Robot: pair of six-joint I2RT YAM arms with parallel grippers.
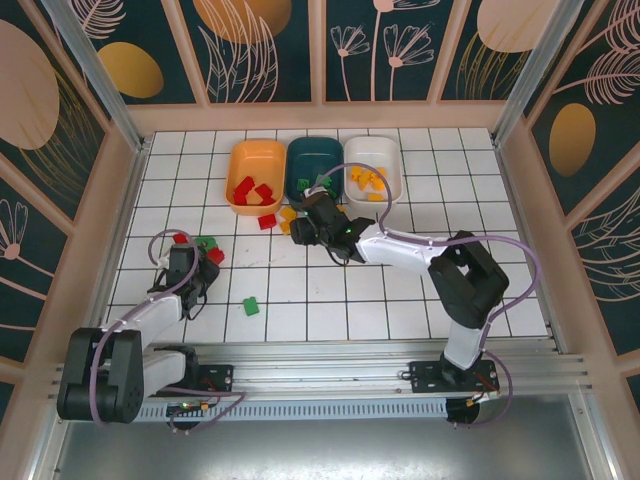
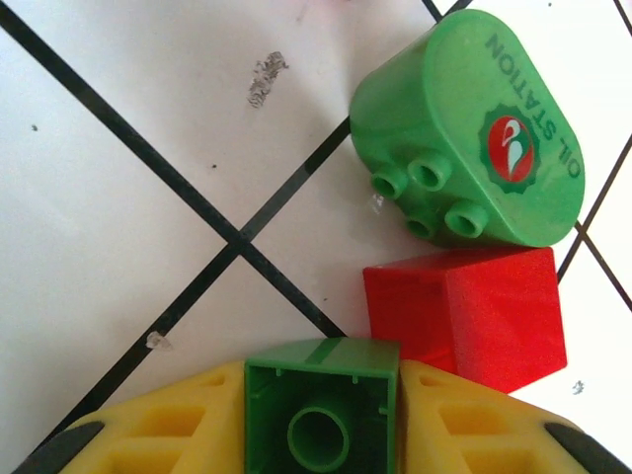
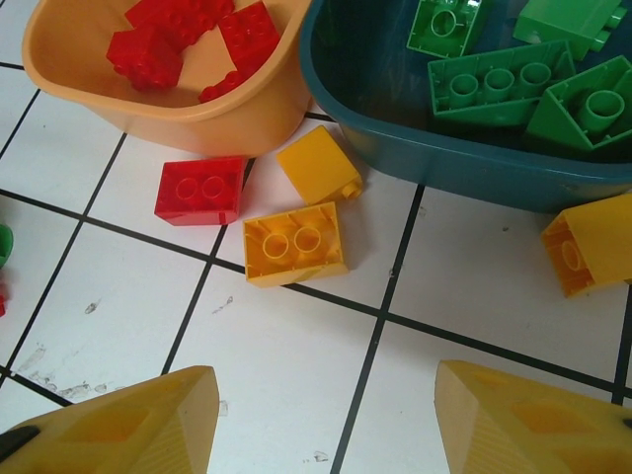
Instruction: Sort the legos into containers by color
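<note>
Legos (image 3: 318, 166) are seen partly sorted. Red bricks (image 3: 163, 44) lie in the orange tray (image 3: 197, 114), green ones (image 3: 494, 84) in the teal tray (image 3: 444, 153) and yellow ones (image 1: 368, 178) in the white tray (image 1: 373, 141). The three trays are set side by side at the far end of the tiled bench (image 1: 400, 290).

Loose pieces are left on the bench: a red brick (image 3: 200, 190) and two yellow bricks (image 3: 293, 245) just in front of the orange tray, a third yellow brick (image 3: 588, 242) beside the teal wall, and a lone green brick (image 1: 251, 306) nearer the arms.

A small green brick (image 2: 321, 415) is gripped between the fingers of the left pincer (image 2: 321, 434). A red cube (image 2: 464, 316) sits just beside it, with a rounded green piece (image 2: 464, 138) next to that cube. Whether the gripped brick is off the surface cannot be told.

The right pincer (image 3: 326, 385) is held wide with nothing in it, over the tiles before the loose yellow bricks.

The step in hand is judged to be the pick-up of the small green brick. Next, a lift clear of the red cube and a carry to the teal tray are called for, with the right arm avoided.
</note>
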